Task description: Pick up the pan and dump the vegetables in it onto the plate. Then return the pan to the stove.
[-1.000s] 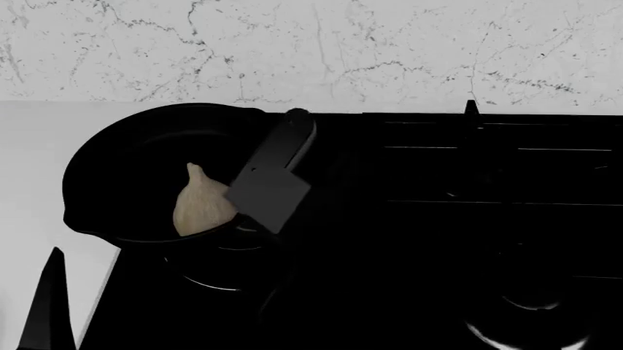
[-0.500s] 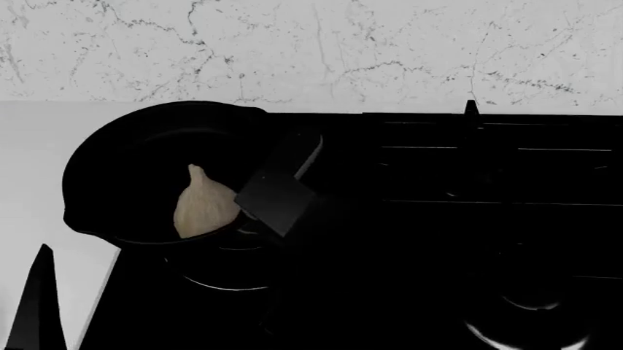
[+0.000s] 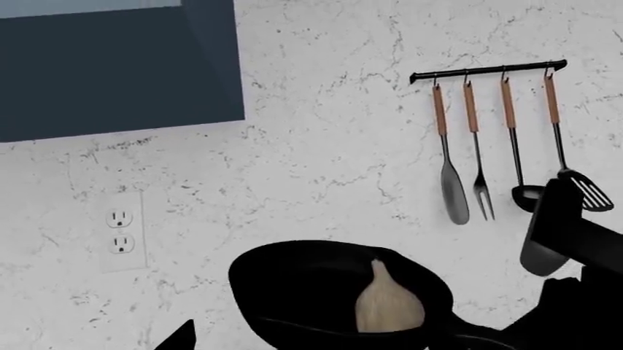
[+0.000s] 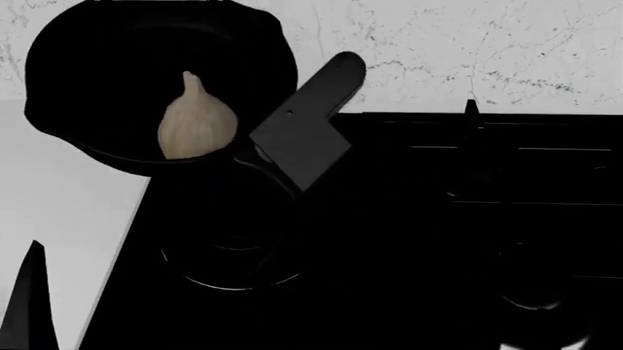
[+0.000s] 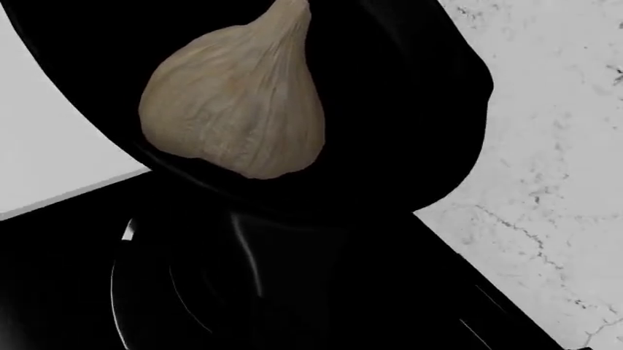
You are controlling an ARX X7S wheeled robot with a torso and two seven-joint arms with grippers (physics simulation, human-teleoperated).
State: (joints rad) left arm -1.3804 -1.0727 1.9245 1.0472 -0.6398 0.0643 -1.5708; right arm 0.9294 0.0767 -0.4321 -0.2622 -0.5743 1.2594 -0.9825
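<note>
Your right claw (image 4: 255, 157) grips the pan (image 4: 117, 65) by its handle above the stove (image 4: 438, 240), garlic (image 4: 198, 120) inside; left claw's opening can't be told.

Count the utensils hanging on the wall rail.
4, side by side on the black wall rail: a grey spatula, a two-pronged fork, a black ladle and a slotted turner, partly behind the dark arm.

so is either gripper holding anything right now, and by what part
The right gripper holds the round matte black pan by its handle, lifted off the glossy black stove, the beige garlic bulb inside. The left gripper holds nothing.
</note>
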